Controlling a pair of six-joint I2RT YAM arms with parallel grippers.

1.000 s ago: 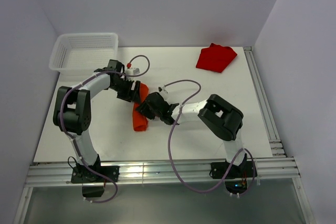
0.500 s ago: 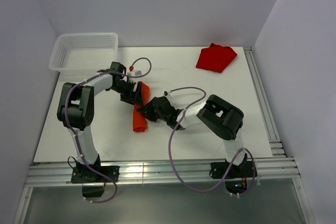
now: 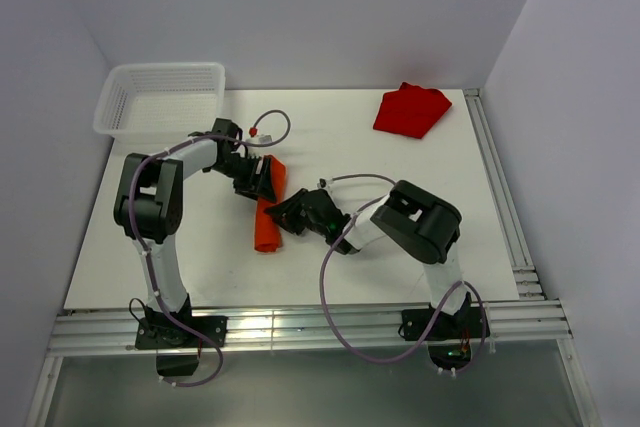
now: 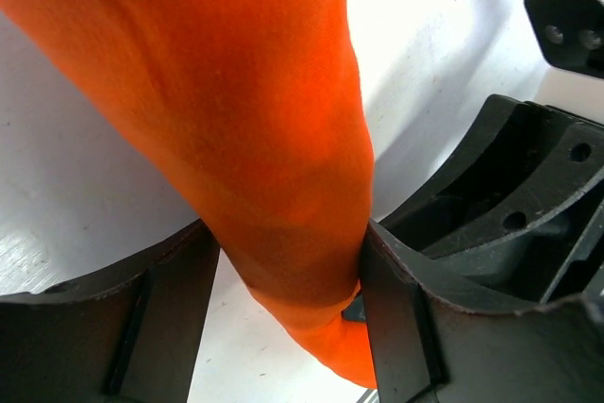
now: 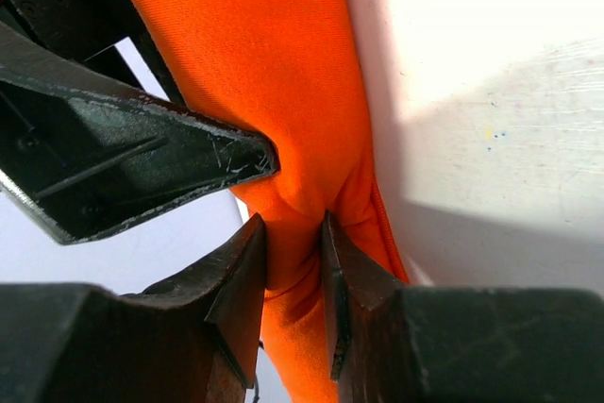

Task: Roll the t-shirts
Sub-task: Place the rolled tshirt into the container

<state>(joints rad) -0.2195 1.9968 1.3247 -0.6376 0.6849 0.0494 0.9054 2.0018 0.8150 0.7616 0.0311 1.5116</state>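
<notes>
White tabletop [image 3: 340, 127], matte, a bit scuffed up close. Plain pale grey-lilac walls [image 3: 300, 7] box it in at the back and on both sides. Aluminium rails [image 3: 330, 327] run along the near edge and up the right side. A white mesh basket [image 3: 150, 125] sits in the far left corner. Lighting's soft and even, shadows pretty faint.

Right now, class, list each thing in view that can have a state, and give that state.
orange tee: bunched into a long strip, held by the right gripper.
red tee: folded bundle, far right, untouched.
basket: upright, far left corner.
left gripper: closing on orange tee.
right gripper: pinching a fold of orange tee.
</notes>
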